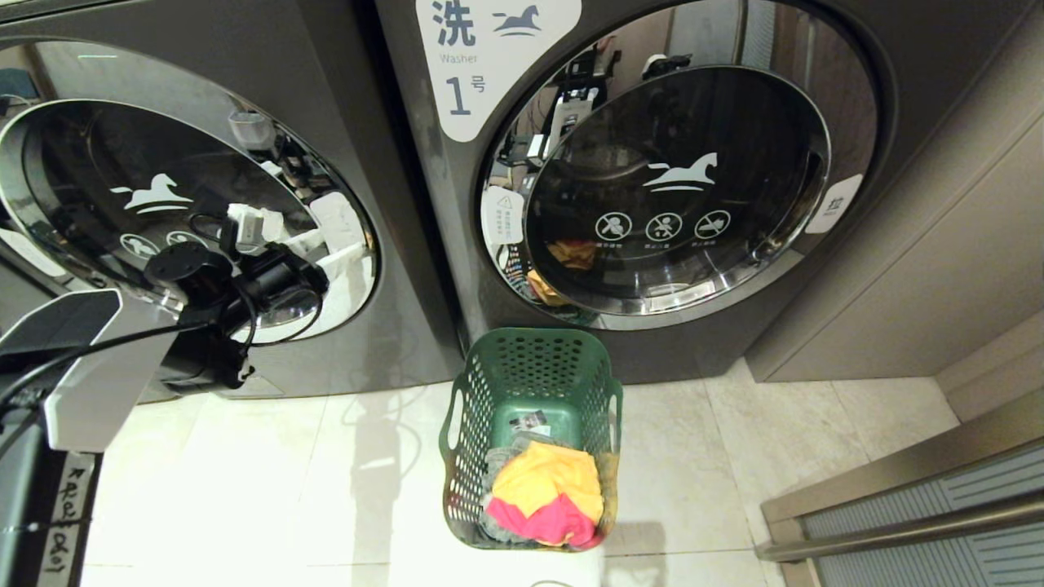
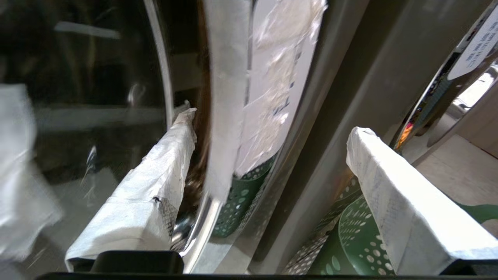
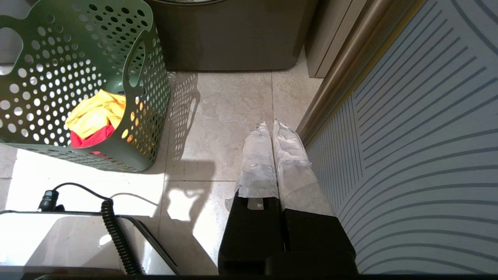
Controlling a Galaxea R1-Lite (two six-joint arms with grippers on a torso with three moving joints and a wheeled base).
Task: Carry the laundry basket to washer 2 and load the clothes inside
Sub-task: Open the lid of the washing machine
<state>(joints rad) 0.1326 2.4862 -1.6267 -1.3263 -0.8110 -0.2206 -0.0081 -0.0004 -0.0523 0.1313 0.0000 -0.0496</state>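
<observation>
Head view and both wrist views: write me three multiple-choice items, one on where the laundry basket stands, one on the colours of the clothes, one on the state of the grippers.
1. Where does the laundry basket stand?
A. On the floor before the washer labelled 1
B. Inside a drum
C. In a gripper

2. Which colours show among the clothes in the basket?
A. Blue and white
B. Yellow and pink-red
C. Black only

3. How do the grippers stand?
A. Both shut
B. Left gripper open, right gripper shut
C. Left shut, right open

Key: 1 A, the basket sits on the tiles below that washer's round door. 2 B, a yellow piece lies over a pink-red one. 3 B, the left fingers stand wide apart at the rim of the other washer's door, while the right fingers press together above the floor.
</observation>
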